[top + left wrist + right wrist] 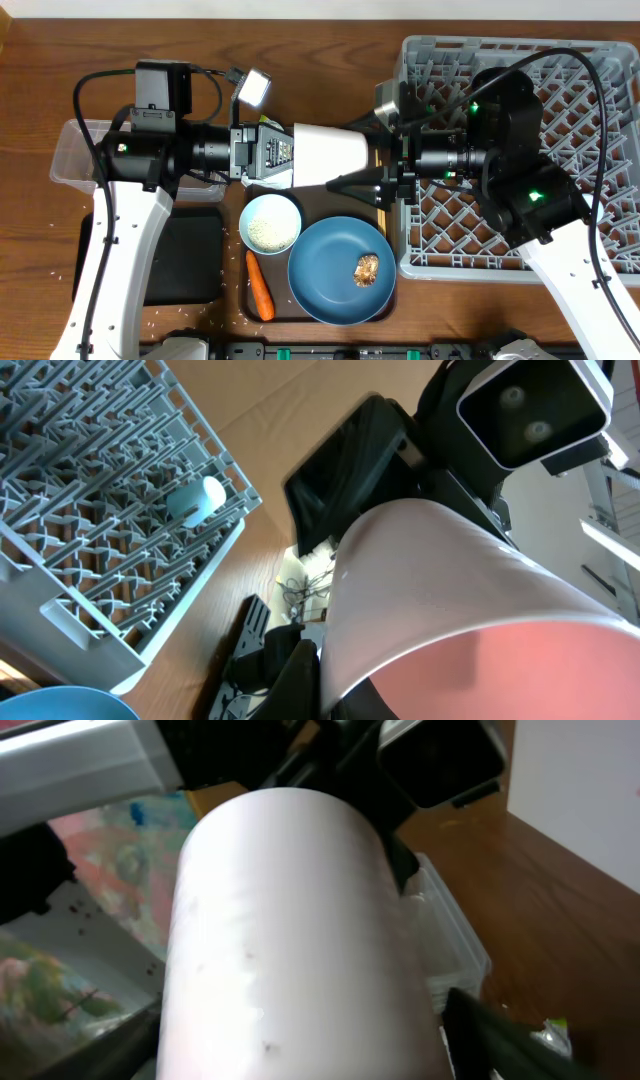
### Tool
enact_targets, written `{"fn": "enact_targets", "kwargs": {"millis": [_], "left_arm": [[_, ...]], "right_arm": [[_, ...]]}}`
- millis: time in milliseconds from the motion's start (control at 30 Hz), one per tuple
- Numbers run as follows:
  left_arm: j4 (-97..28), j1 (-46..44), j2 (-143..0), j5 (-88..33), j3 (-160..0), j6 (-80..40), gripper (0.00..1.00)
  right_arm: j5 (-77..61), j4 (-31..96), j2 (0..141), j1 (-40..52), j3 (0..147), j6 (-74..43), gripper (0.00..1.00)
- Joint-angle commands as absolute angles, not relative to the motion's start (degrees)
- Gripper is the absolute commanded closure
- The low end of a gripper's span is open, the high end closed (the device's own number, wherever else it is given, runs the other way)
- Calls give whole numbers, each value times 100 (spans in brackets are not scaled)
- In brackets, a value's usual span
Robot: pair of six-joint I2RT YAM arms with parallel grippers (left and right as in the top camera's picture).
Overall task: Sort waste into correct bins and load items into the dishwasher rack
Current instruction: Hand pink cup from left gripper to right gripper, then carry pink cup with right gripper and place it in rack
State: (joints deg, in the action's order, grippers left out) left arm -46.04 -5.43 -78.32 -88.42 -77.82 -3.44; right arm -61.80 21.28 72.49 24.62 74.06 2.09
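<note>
My left gripper (292, 160) is shut on the rim of a pink cup (330, 155), white outside, and holds it sideways above the table. My right gripper (372, 172) has a finger on each side of the cup's other end (290, 940); I cannot tell whether they press on it. The cup's pink inside shows in the left wrist view (520, 670). The grey rack (580, 240) stands at the right, with a pale blue cup (195, 500) in it. The white bowl (270, 222), the blue plate (330, 285) with the brown lump (367, 270) and the carrot (260, 285) lie below the cup.
The clear tub (70, 160) and the black tray (185, 260) are at the left under my left arm. The brown serving tray (248, 305) holds the bowl, plate and carrot. A chopstick (381, 215) lies beside the plate. Rice grains (150, 322) are scattered near the front edge.
</note>
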Motion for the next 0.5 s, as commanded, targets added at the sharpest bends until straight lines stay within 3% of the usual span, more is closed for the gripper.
{"fn": "enact_targets", "kwargs": {"millis": [0,100,267,467], "left_arm": [[-4576,-558,-7773,-9008,-7889,-392,94],[-4574,-558,-7773,-8997,-7889,-392,94],[-4574,-558,-7773,-8997,-7889,-392,93],[-4440,-554,-7773,-8967,-7889,-395,49]], "right_arm": [[-6499,2123,7264,2536,7408,220,39],[-6501,2141,7264,2536,7408,217,48],[-6493,2165,7260,2506,7408,220,49],[-6473,2362,7155,2152,7408,132,53]]}}
